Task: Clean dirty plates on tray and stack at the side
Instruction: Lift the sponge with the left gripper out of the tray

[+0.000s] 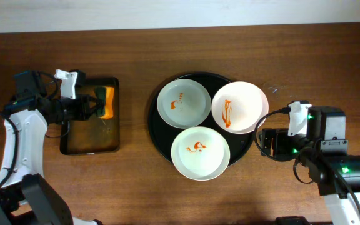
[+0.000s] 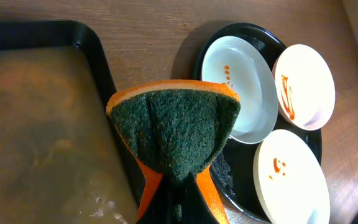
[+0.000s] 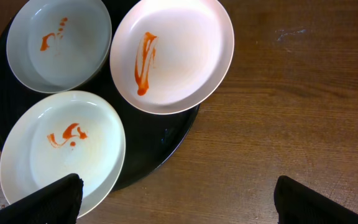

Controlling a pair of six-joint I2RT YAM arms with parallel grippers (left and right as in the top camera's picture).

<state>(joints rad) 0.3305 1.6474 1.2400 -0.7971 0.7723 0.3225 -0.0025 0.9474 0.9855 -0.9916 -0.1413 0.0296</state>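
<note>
Three white plates with red sauce smears sit on a round black tray: one at the back left, one at the back right, one at the front. My left gripper is shut on an orange sponge with a green scouring face, held over the right edge of a rectangular black tray of water, left of the plates. My right gripper is open and empty, low over the table just right of the round tray, beside the back right plate.
The rectangular tray holds murky water. Bare wooden table lies right of and behind the round tray. A faint wet mark is on the wood at the right.
</note>
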